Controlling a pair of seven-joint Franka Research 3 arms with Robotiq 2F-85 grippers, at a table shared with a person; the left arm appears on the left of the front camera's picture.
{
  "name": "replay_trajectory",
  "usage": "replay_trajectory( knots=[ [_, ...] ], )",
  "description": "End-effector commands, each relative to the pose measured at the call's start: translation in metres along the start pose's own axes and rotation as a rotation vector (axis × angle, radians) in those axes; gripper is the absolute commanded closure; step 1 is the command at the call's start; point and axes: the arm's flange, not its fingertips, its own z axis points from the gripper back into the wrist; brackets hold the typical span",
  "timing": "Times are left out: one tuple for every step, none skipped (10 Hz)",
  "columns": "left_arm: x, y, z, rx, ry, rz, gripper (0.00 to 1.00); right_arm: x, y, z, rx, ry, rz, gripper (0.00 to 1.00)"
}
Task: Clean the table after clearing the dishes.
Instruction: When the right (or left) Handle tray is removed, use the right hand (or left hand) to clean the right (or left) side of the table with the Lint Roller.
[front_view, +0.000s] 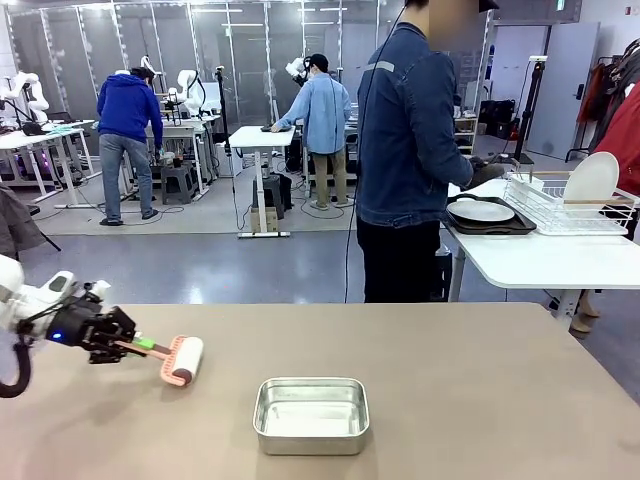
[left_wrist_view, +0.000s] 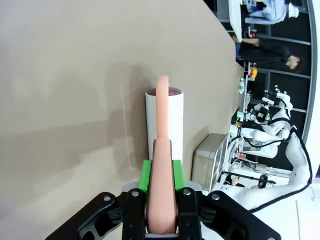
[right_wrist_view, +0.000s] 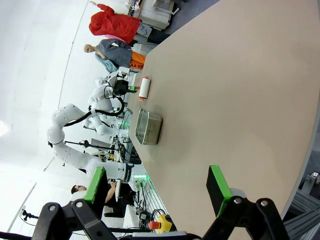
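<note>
Counter surface is matte tan-brown, flat, and already bare of the dishes. Those sit on the smaller white counter at far right, beside the wire rack. My left claw is clamped on the smooth pink handle of the lint roller, with its white drum down at near left. I'd hold the drum flat and roll straight, overlapping passes, skirting the shiny steel pan. Right claw hangs wide and empty.
</note>
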Motion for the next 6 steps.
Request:
replay_trajectory(
  knots=[
    [-0.004, 0.033, 0.034, 0.084, 0.064, -0.046, 0.8, 0.0, 0.004, -0.001, 0.0, 0.004, 0.002, 0.0],
    [-0.002, 0.043, 0.056, 0.123, 0.06, -0.035, 0.8, 0.0, 0.004, -0.001, 0.0, 0.004, 0.002, 0.0],
    [0.002, 0.051, 0.076, 0.156, 0.055, -0.012, 0.8, 0.0, 0.004, -0.001, 0.0, 0.004, 0.002, 0.0],
    [0.006, 0.058, 0.097, 0.22, 0.058, 0.031, 0.8, 0.0, 0.004, -0.001, 0.0, 0.004, 0.002, 0.0],
    [0.005, 0.053, 0.11, 0.258, 0.068, 0.041, 0.8, 0.0, 0.004, -0.001, 0.0, 0.004, 0.002, 0.0],
    [0.001, 0.045, 0.122, 0.302, 0.066, 0.049, 0.8, 0.0, 0.004, -0.001, 0.0, 0.004, 0.002, 0.0]
  ],
)
